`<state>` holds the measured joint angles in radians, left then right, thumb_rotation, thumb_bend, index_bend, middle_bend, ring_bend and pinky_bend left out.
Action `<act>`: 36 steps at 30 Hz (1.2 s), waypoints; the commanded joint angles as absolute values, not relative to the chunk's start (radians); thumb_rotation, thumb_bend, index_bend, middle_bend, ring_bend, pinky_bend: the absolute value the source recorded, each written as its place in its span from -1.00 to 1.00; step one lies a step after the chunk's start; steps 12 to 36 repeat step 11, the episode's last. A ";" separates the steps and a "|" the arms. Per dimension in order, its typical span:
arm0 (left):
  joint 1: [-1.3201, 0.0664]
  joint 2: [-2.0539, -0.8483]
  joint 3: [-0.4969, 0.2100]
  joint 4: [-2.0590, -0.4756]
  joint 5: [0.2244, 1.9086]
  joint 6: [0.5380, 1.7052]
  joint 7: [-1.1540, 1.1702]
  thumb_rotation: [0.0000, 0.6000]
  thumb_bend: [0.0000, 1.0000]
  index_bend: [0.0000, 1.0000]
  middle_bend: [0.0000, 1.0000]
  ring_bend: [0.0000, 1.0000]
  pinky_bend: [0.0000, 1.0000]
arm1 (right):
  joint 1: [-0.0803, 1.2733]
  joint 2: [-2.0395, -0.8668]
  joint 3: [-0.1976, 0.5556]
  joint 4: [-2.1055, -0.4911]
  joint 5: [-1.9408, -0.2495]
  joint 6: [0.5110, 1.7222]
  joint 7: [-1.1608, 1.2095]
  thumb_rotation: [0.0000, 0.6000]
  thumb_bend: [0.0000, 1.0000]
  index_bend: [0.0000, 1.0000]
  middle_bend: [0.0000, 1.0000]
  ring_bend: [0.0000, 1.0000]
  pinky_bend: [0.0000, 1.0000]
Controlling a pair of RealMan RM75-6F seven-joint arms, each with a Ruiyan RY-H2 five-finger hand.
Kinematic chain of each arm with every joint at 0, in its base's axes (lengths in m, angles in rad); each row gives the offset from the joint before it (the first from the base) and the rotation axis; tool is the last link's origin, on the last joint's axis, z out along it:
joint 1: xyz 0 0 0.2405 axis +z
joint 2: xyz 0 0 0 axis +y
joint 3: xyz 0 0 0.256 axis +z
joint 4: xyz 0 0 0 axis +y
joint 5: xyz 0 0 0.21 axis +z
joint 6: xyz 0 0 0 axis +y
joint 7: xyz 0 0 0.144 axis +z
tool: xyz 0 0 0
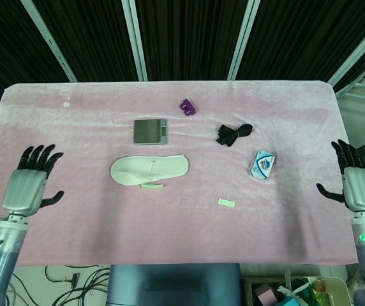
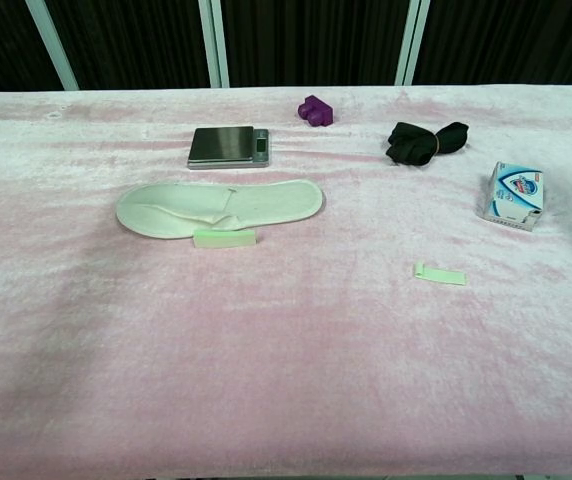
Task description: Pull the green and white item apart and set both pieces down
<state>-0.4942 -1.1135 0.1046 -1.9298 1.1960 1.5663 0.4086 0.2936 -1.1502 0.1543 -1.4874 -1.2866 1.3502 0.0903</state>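
Note:
Two green and white pieces lie apart on the pink cloth. The longer piece point(image 1: 152, 186) point(image 2: 224, 238) rests just in front of the white slipper. The smaller piece point(image 1: 226, 203) point(image 2: 440, 274) lies alone further right. My left hand point(image 1: 30, 178) is raised at the far left with fingers spread, holding nothing. My right hand point(image 1: 355, 180) is up at the far right edge, also spread and empty. Neither hand shows in the chest view.
A white slipper point(image 1: 149, 169) point(image 2: 218, 206) lies left of centre, a grey scale point(image 1: 150, 131) point(image 2: 229, 146) behind it. A purple block point(image 1: 187, 106), a black cloth bundle point(image 1: 233, 133) and a blue-white box point(image 1: 263, 164) sit toward the back right.

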 commanded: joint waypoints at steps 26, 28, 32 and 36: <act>-0.183 -1.140 0.190 -1.721 1.401 1.751 0.132 1.00 -0.62 -0.60 -0.88 -1.00 -1.00 | 0.077 -1.132 -0.017 -1.538 -1.509 1.588 0.038 1.00 -0.66 -1.00 -1.00 -0.95 -0.70; -0.183 -1.140 0.190 -1.721 1.401 1.751 0.132 1.00 -0.62 -0.60 -0.88 -1.00 -1.00 | 0.077 -1.132 -0.017 -1.538 -1.509 1.588 0.038 1.00 -0.66 -1.00 -1.00 -0.95 -0.70; -0.183 -1.140 0.190 -1.721 1.401 1.751 0.132 1.00 -0.62 -0.60 -0.88 -1.00 -1.00 | 0.077 -1.132 -0.017 -1.538 -1.509 1.588 0.038 1.00 -0.66 -1.00 -1.00 -0.95 -0.70; -0.183 -1.140 0.190 -1.721 1.401 1.751 0.132 1.00 -0.62 -0.60 -0.88 -1.00 -1.00 | 0.077 -1.132 -0.017 -1.538 -1.509 1.588 0.038 1.00 -0.66 -1.00 -1.00 -0.95 -0.70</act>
